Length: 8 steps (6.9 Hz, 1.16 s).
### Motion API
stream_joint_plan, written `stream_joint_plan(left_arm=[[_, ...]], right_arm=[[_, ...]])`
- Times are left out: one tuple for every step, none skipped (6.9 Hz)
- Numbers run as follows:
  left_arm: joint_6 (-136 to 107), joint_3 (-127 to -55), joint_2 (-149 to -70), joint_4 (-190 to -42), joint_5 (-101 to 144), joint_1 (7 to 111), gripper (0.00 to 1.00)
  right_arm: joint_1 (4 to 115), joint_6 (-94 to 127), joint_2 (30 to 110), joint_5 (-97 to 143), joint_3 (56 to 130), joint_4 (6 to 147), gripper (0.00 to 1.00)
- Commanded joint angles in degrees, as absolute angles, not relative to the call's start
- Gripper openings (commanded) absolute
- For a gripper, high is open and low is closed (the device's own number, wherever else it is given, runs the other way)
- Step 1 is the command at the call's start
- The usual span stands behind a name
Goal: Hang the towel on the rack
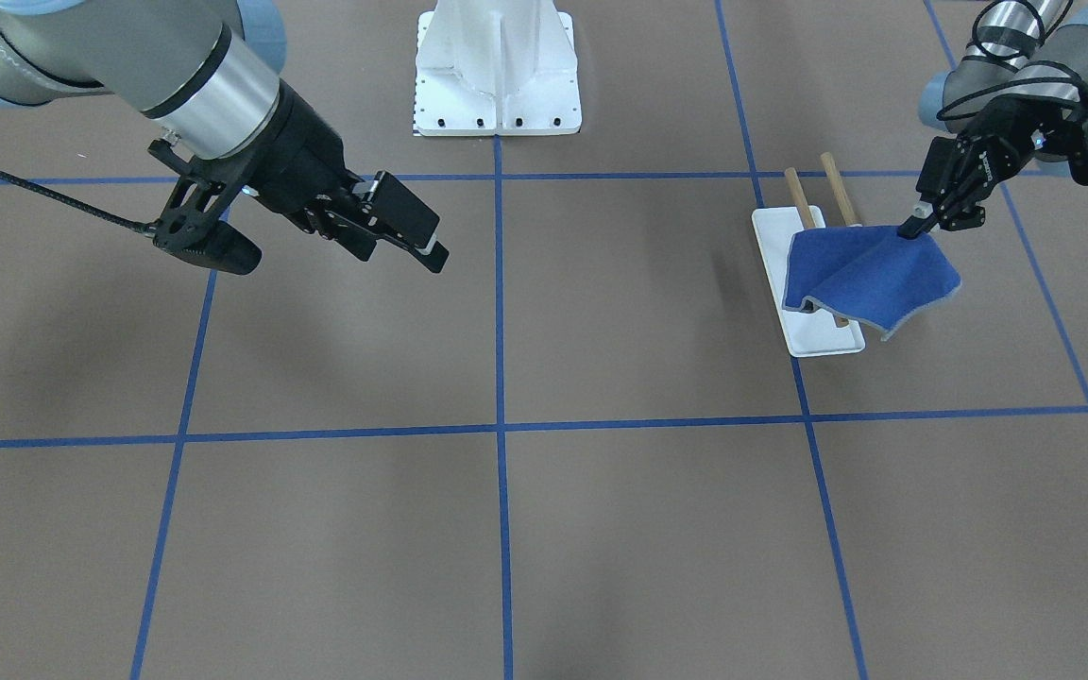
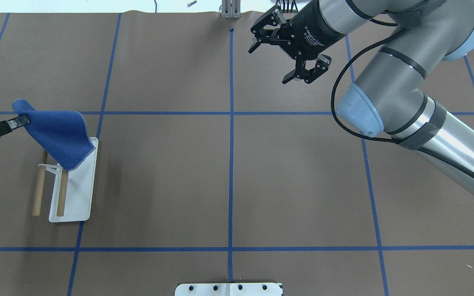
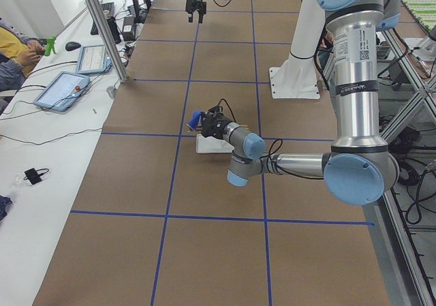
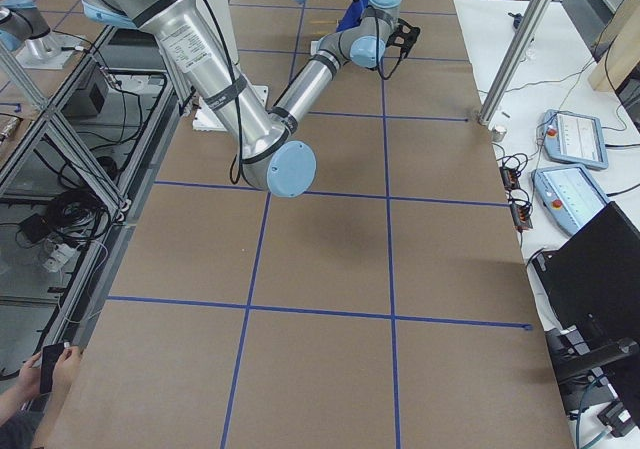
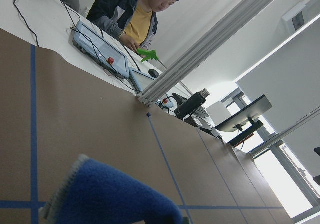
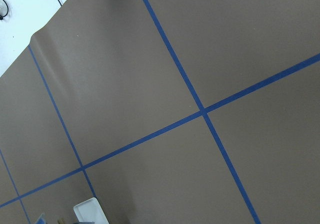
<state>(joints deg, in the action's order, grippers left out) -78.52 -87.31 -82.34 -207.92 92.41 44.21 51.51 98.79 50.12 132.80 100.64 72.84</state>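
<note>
Almost done, I am guessing: the small royal-blue cloth towel is draping over the white wooden-barred rack. The left end effector is pinching its corner and needing to let go. The right end effector is hanging open.

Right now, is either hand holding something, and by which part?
The left hand holds the towel by one corner, with the cloth draped over the bars of the rack. The right hand is open and holds nothing.
</note>
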Motion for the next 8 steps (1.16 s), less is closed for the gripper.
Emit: stream_joint_plan(left_arm=[[-78.4, -86.2, -79.7, -212.1, 92.3, 44.3, 0.0], [-78.3, -85.4, -79.5, -213.4, 92.1, 44.4, 0.0], [-78.3, -85.3, -79.6, -213.4, 91.8, 44.3, 0.0], [-78.3, -85.3, -79.7, -213.4, 91.8, 44.3, 0.0], [-78.3, -85.3, -79.7, -213.3, 91.8, 44.3, 0.17], [-78.3, -85.3, -79.8, -213.3, 91.7, 44.3, 0.33], [-78.3, -85.2, -80.1, -213.2, 91.6, 44.3, 0.35], [-78.3, -85.1, -80.2, -213.1, 91.4, 44.3, 0.45]], right_arm=[[51.6, 98.8, 50.3, 132.8, 100.6, 72.8, 1.0], [51.8, 98.8, 50.3, 132.8, 100.6, 72.9, 1.0], [51.9, 98.8, 50.4, 132.8, 100.7, 72.8, 1.0], [51.9, 98.8, 50.4, 132.8, 100.7, 72.8, 1.0], [52.1, 98.8, 50.4, 132.9, 100.7, 72.9, 1.0], [52.1, 98.8, 50.8, 132.9, 100.7, 72.8, 1.0], [52.1, 98.9, 50.8, 132.9, 100.8, 72.8, 1.0], [52.2, 98.9, 50.9, 132.9, 100.8, 72.8, 1.0]])
